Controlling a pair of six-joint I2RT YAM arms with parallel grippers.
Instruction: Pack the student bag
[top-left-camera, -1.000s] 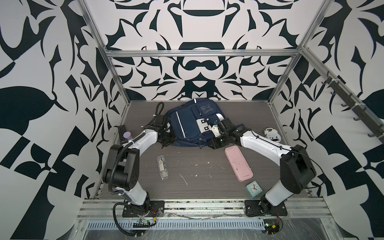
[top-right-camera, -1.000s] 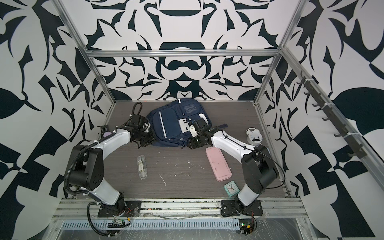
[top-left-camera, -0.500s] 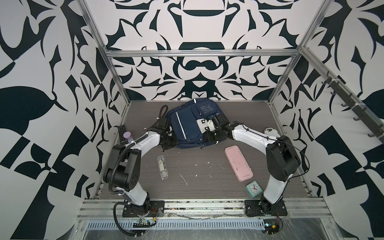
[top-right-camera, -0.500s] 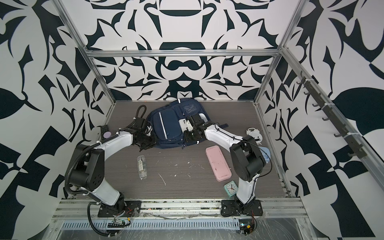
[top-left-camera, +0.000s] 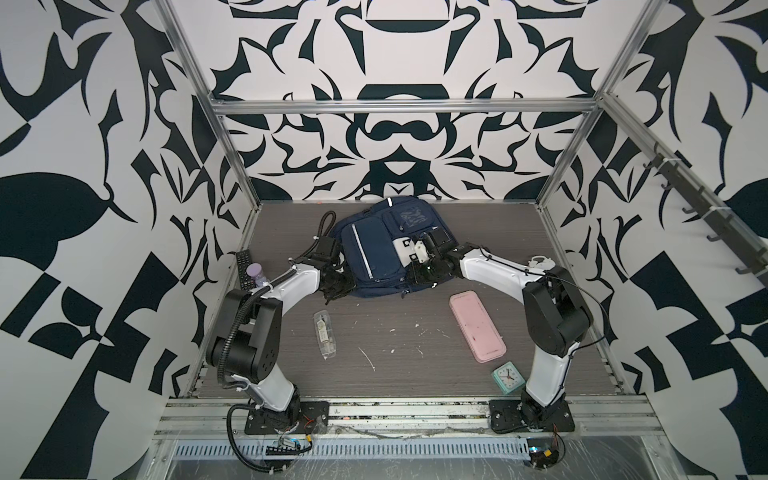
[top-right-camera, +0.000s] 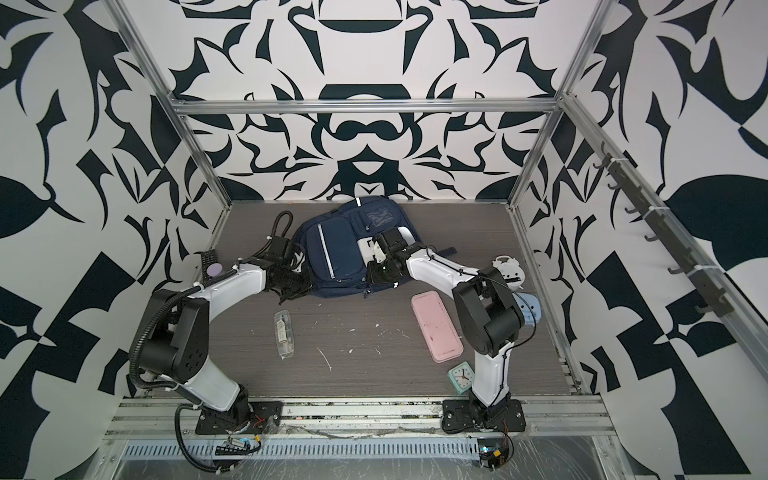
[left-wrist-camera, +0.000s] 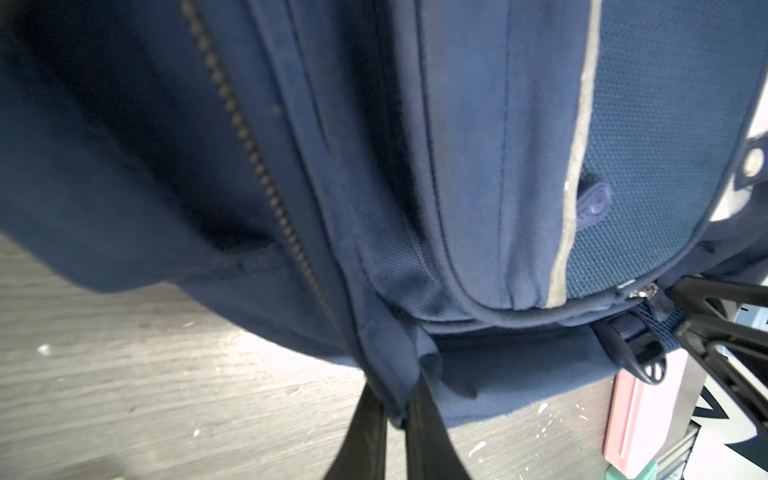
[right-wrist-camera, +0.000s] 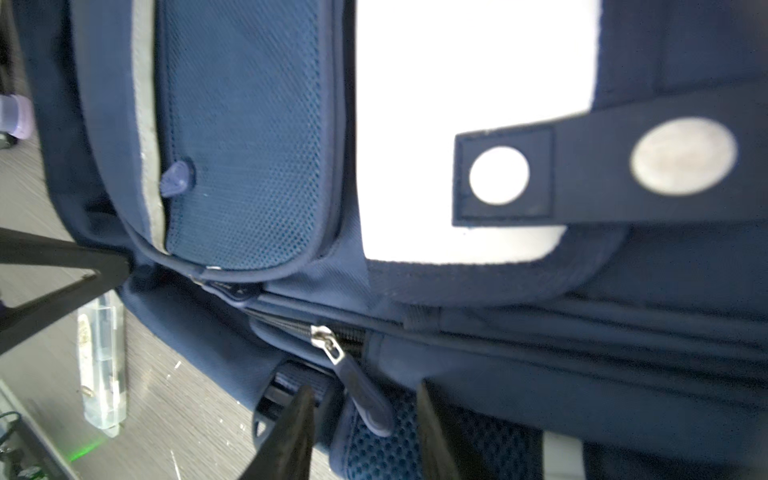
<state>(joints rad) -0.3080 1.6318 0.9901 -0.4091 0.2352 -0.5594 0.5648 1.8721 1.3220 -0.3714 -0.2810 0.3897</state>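
The student bag (top-left-camera: 374, 249) lies flat in the upper middle of both top views, front pockets up, and its place is hardly altered from a second ago. What is changed is the right arm: its elbow is drawn in from the right side of the frame toward the middle, and the right gripper (top-left-camera: 417, 274) is now set at the bag's lower right edge.

In the right wrist view its fingers (right-wrist-camera: 291, 436) are held moderately apart, with the dark zipper pull (right-wrist-camera: 365, 399) lying between them at the lower middle of the frame. No contact with the pull can be made out. Whether the zip is already parted beyond the slider cannot be read from this blurred view.

The left gripper (top-left-camera: 338, 286) is kept at the bag's lower left corner. In the left wrist view its fingers are nearly closed, and a fold of navy fabric is pinched between them.

From this it is judged that the bag is being braced while the zip is lined up for opening, and that no packing is done yet. The pink case (top-left-camera: 478, 326), the clear box (top-left-camera: 325, 334) and the small clock (top-left-camera: 508, 377) are all left on the table (top-left-camera: 415, 374), in the lower half of the frame, apart from the bag.
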